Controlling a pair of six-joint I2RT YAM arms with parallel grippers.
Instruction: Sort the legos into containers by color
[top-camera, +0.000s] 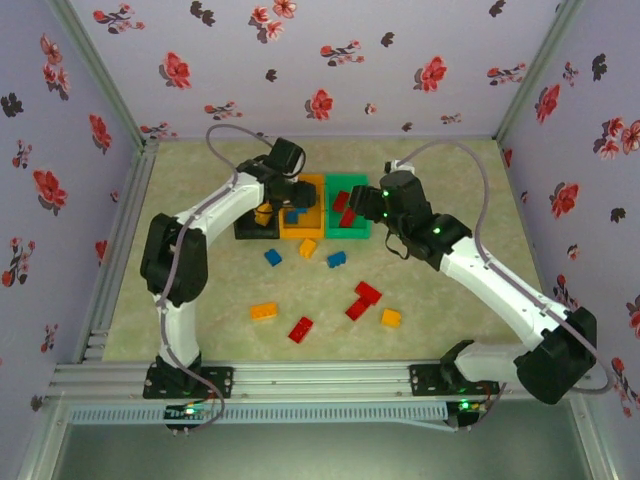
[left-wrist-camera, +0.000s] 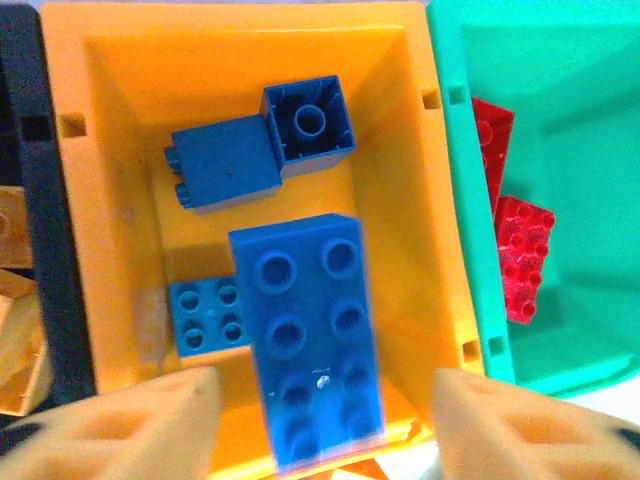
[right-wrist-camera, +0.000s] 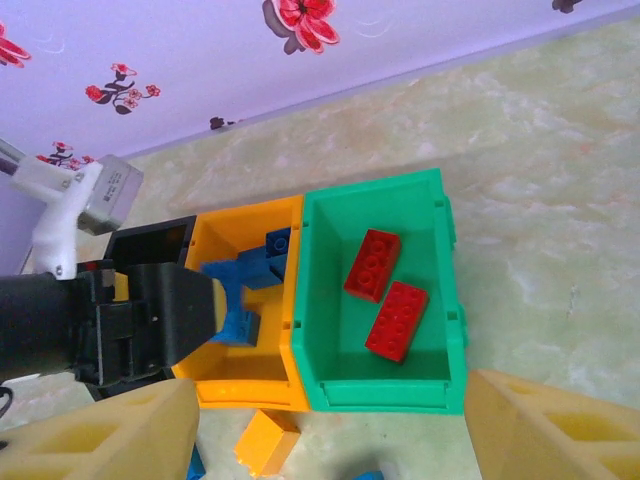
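To group blues, holds left fingers apart, clear of blue plastic brick over orange plastic bin. Holds right fingers open, empty, at three o'clock.

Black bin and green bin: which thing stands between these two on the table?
The orange bin stands between the black bin and the green bin, side by side with both. Blue bricks lie in it. The right wrist view shows this row.

White arms, black joints, grey cables, yellow tool fingers.
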